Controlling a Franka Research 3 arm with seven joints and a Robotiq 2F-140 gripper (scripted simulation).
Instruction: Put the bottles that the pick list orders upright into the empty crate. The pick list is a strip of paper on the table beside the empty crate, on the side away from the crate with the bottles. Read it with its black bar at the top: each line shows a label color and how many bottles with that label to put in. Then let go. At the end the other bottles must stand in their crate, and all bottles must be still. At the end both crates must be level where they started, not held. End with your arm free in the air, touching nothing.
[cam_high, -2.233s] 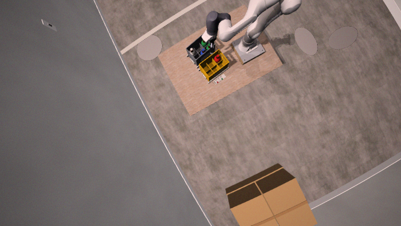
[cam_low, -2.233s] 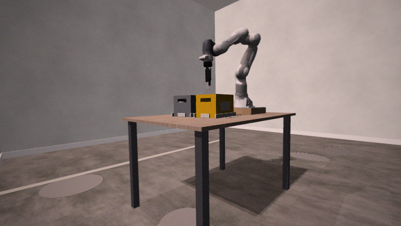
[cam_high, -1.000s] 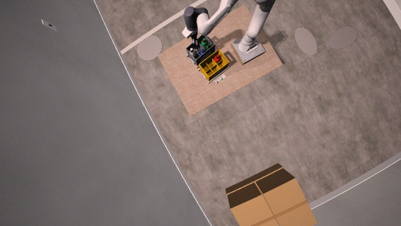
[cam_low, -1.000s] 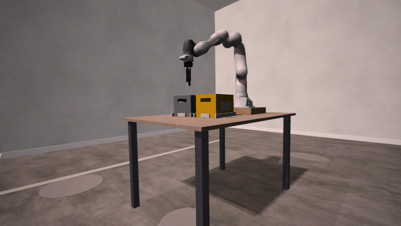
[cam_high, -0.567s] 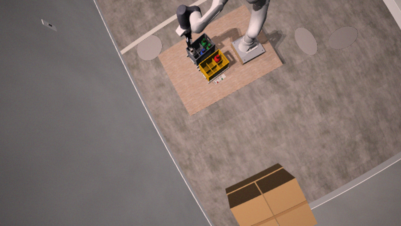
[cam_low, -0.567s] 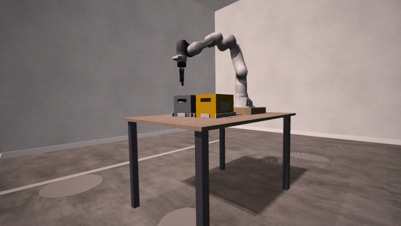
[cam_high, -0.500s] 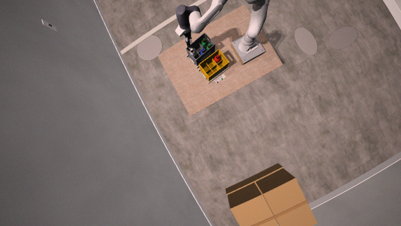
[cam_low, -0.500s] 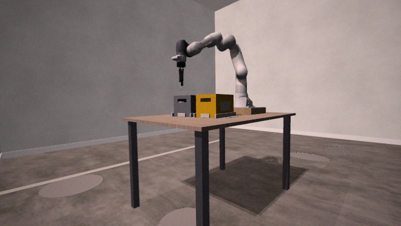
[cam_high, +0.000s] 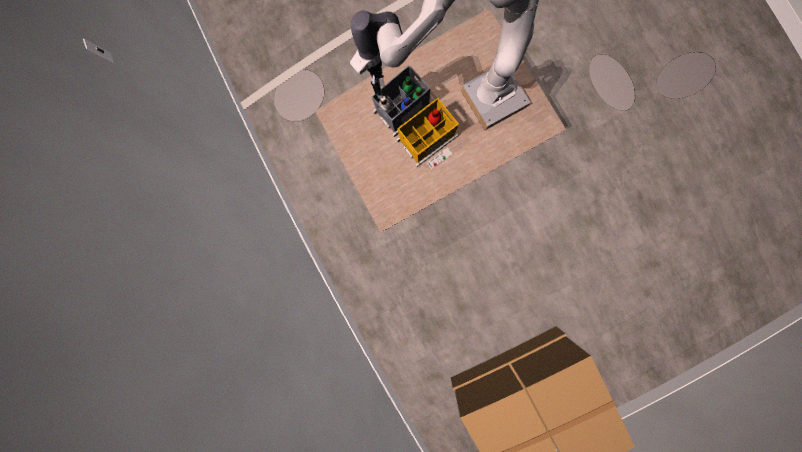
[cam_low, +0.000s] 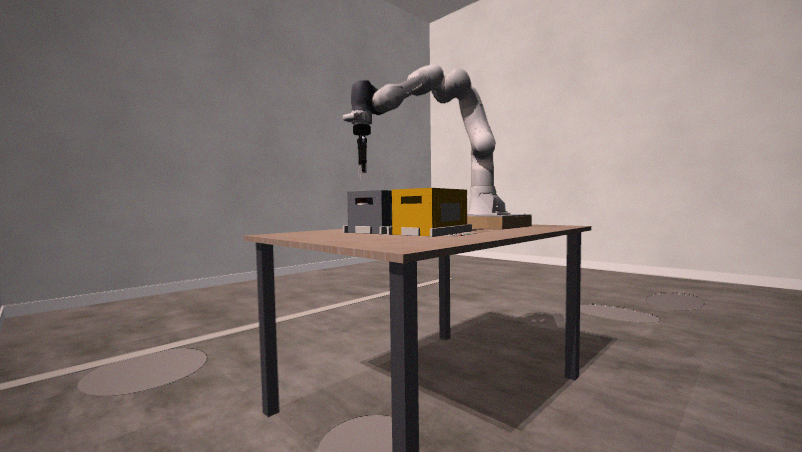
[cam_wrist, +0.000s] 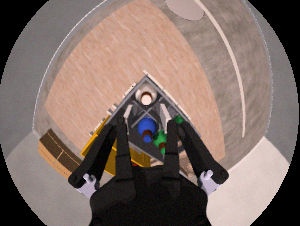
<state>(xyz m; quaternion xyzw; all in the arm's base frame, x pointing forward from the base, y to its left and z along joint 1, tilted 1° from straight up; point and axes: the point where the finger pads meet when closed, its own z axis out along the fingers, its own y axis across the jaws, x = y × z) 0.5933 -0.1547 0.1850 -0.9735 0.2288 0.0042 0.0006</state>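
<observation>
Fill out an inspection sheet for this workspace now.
Surface: wooden table on dark legs; arm base mounted at one end.
Job's things: grey crate holds two green bottles, one blue bottle and one white bottle; yellow crate beside it holds one red bottle; pick list beside the yellow crate.
Clutter: nothing seen on the table.
Gripper: gripper above the grey crate, partly open, holding nothing.
Cables: nothing seen.
Surroundings: cardboard box on the floor; grey and white walls.
</observation>
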